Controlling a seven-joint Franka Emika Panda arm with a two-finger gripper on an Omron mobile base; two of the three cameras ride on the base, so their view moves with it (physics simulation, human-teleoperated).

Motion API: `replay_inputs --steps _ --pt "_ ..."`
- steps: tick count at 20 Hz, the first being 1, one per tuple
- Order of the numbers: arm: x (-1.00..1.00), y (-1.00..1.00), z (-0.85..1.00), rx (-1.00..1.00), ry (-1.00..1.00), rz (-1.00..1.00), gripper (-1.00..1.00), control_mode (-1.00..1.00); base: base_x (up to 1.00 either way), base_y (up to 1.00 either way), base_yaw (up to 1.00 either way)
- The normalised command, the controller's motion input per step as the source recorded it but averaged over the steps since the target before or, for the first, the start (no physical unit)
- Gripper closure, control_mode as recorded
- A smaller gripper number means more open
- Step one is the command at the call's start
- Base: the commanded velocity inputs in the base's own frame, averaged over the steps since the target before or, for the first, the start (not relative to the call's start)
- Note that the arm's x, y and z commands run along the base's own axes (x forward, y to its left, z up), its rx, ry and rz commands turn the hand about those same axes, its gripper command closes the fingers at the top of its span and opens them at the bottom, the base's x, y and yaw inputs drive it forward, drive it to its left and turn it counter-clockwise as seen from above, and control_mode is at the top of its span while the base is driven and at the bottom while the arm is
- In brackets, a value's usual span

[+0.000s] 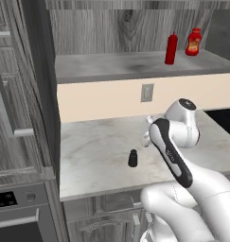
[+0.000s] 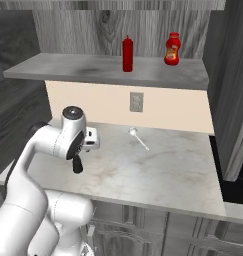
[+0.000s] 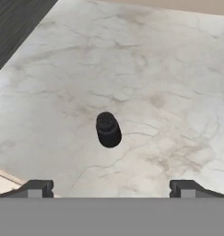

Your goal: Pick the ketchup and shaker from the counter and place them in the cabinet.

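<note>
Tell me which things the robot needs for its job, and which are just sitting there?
Needed: ketchup, already on the cabinet shelf; shaker, upright on the counter; the open gripper above it.

Just there: yellow-label bottle, spoon, wall outlet.

The shaker point(image 3: 108, 130) below the hand point(image 3: 111, 189) is plain black; the desk point(image 3: 168, 92) under it is pale white-grey marble with faint brownish veins; above, beyond the hand, the cabinet point(image 1: 111, 66) is grey wood-grain; on its shelf the ketchup point(image 1: 171, 48) is plain dark red; the squat bottle point(image 1: 193, 42) beside it is bright red with a yellow label; the wall strip point(image 1: 102, 99) is cream.
</note>
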Motion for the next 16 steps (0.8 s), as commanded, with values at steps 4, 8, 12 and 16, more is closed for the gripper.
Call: replay_inputs --steps 4,8,12,16 --pt "-0.03 0.29 -0.41 0.00 0.00 0.04 -1.00 -1.00 0.00 0.00 0.00" --pt "0.00 0.21 -0.46 -0.01 0.00 0.00 -1.00 -1.00 0.00 0.00 0.00" --pt "0.00 0.11 -0.39 -0.03 0.00 0.00 -1.00 -1.00 0.00 0.00 0.00" --pt "0.00 0.02 -0.28 -0.03 0.00 0.00 -1.00 -1.00 0.00 0.00 0.00"
